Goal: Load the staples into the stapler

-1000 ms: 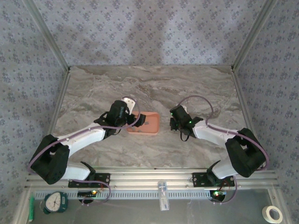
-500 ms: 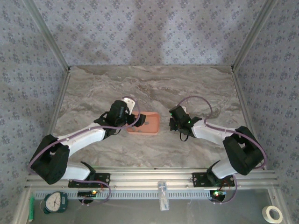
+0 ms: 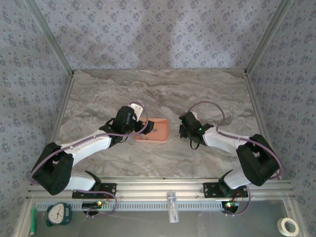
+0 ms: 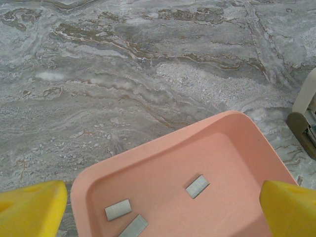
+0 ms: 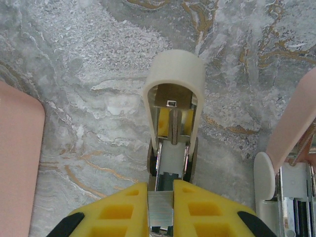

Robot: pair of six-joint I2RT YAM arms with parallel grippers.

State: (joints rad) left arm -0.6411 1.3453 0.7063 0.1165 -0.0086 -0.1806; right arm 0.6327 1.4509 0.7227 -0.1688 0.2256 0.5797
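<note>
My right gripper (image 5: 160,197) is shut on a short grey strip of staples (image 5: 160,211), pinched between its yellow fingers. Just ahead of it and below lies the stapler (image 5: 172,123), its cream lid swung up and its grey metal channel open towards the strip. The strip's front edge sits at the near end of the channel. My left gripper (image 4: 163,217) stands open over the salmon-pink tray (image 4: 148,153), one yellow fingertip at either side. Three loose staples strips (image 4: 197,186) lie flat in the tray. From above, the right gripper (image 3: 187,131) hides the stapler.
A second opened pink-and-white piece with a spring and metal channel (image 5: 291,148) stands close on the right of the stapler. The tray (image 3: 158,139) lies between both grippers on the marble table (image 3: 163,89). Patterned walls close the back and sides.
The right arm's elbow has edged slightly left. The left arm, the tray and the grip on the strip look the same.
</note>
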